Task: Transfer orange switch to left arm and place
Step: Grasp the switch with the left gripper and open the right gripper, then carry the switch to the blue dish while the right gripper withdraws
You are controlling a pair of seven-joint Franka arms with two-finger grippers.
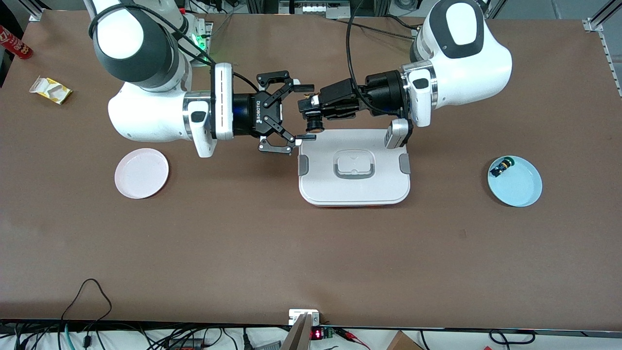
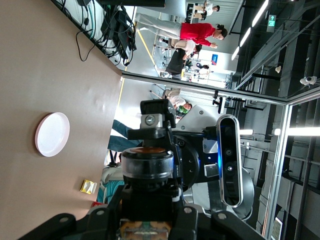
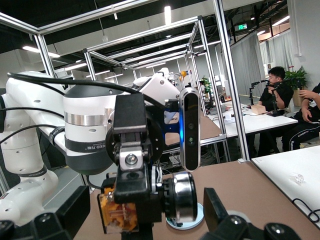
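Observation:
My left gripper point(image 1: 311, 108) is shut on the orange switch point(image 1: 315, 125) and holds it in the air over the corner of the box point(image 1: 354, 192) that lies toward the right arm's end. My right gripper point(image 1: 304, 113) is open, with one finger on each side of the switch and not touching it. In the left wrist view the switch point(image 2: 147, 167) fills the jaws of the left gripper point(image 2: 147, 202). In the right wrist view the switch point(image 3: 177, 197), with its orange body, sits between the spread fingers of the right gripper point(image 3: 145, 212).
A pink plate point(image 1: 141, 173) lies toward the right arm's end. A blue plate point(image 1: 520, 187) toward the left arm's end holds another small switch point(image 1: 501, 167). A yellow packet point(image 1: 50, 90) and a red can point(image 1: 15, 43) lie near the right arm's corner.

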